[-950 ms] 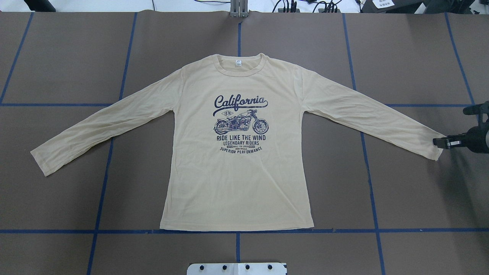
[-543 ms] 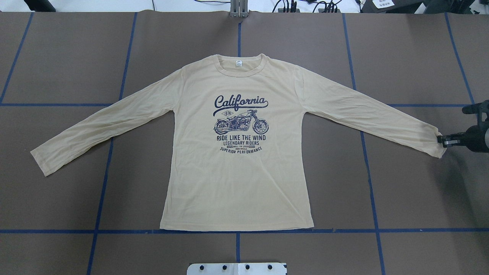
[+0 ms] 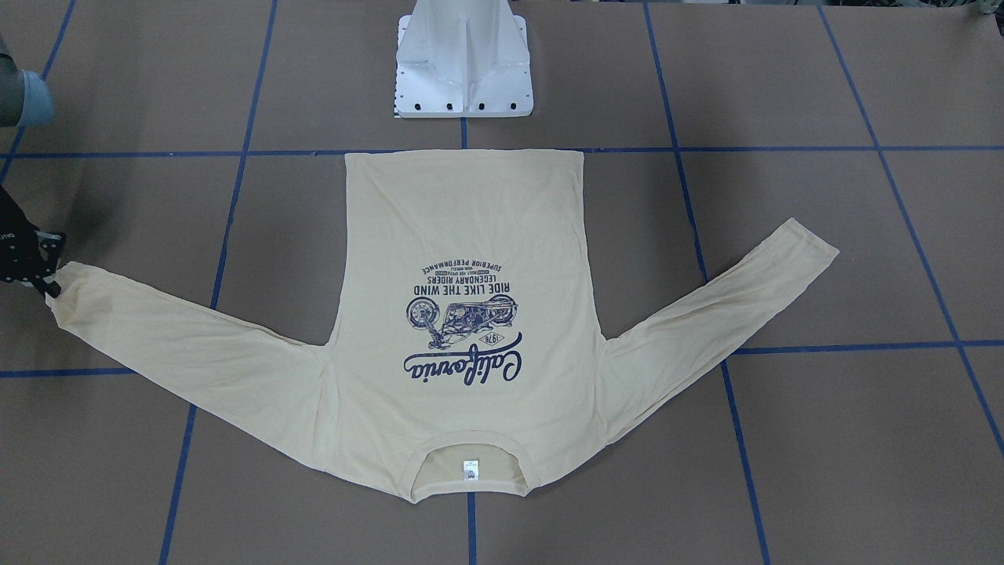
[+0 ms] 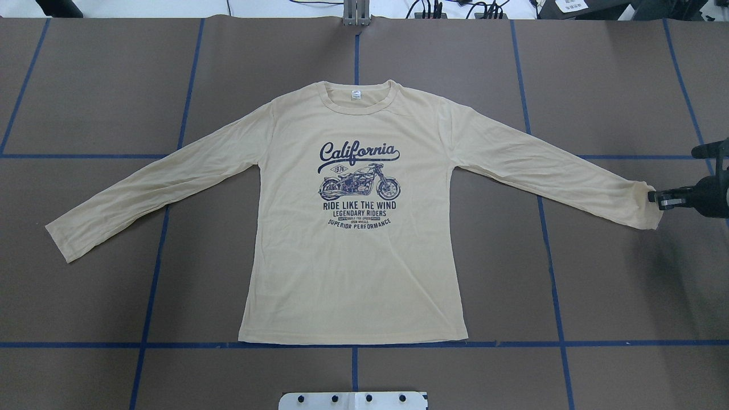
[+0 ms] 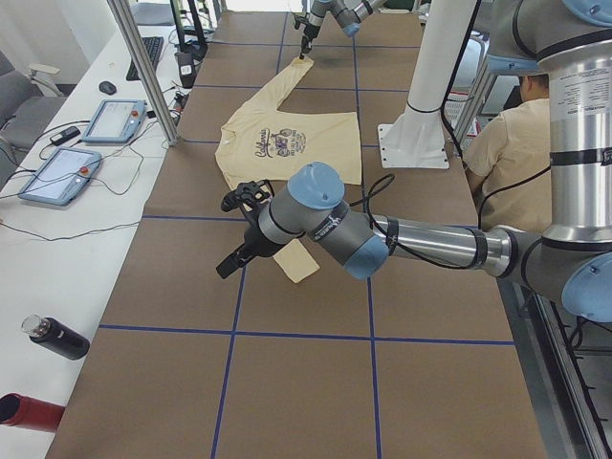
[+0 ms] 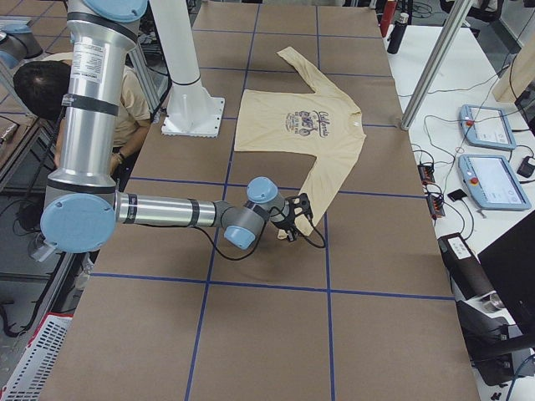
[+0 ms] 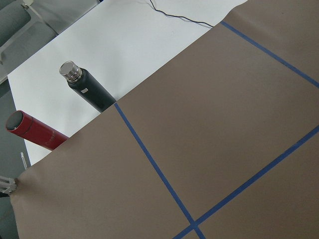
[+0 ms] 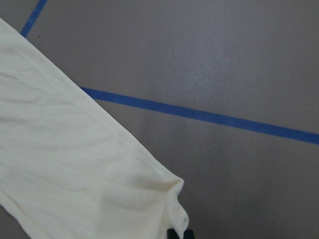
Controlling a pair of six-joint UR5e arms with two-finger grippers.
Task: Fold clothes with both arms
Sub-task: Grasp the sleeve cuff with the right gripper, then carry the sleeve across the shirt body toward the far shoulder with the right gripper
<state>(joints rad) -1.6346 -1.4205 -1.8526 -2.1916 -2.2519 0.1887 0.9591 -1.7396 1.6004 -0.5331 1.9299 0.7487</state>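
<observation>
Jaws of the right gripper (image 4: 655,199) are closed on the right cuff (image 4: 641,205) of the shirt (image 4: 353,273). It lies flat, print up, in the middle of the bench (image 4: 598,285), with its collar toward the operators' edge and its hem just beside the white pedestal (image 3: 463,63). Near the left cuff (image 4: 57,242) hangs the left gripper (image 5: 232,263); I cannot tell how its jaws stand. Beyond the operators' edge stand a black bottle (image 7: 87,87) and a red bottle (image 7: 35,132).

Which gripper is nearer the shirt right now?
Right. The right gripper pinches a sleeve cuff of the shirt; the left gripper hangs over bare table, apart from the other sleeve.
</observation>
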